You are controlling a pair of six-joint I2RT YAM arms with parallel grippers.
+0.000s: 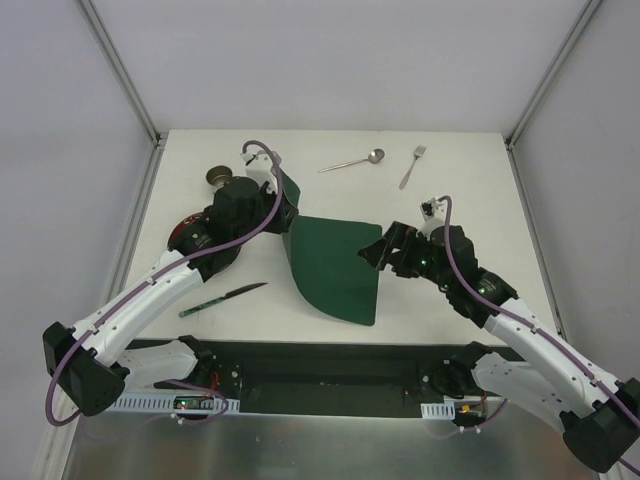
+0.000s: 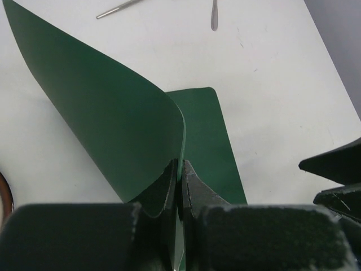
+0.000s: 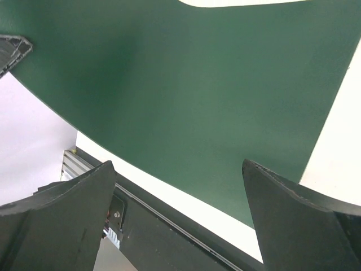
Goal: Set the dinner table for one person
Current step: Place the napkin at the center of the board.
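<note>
Currently the left hand (image 2: 179, 186) is pinched tight on one edge of the green placemat (image 1: 335, 270), curling that side up off the table (image 1: 480, 200). The right hand (image 1: 378, 252) gapes wide beside the opposite edge, holding nothing. With only one side gripped, the floppy sheet may fold over itself or land crooked. Its long axis seems to run left-right, mid-table near the arms, raised end pointing left.

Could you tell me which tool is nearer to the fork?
Right: the right tool hovers open near-side of the fork; the left tool pinches the raised placemat, farther to the fork's left.
</note>
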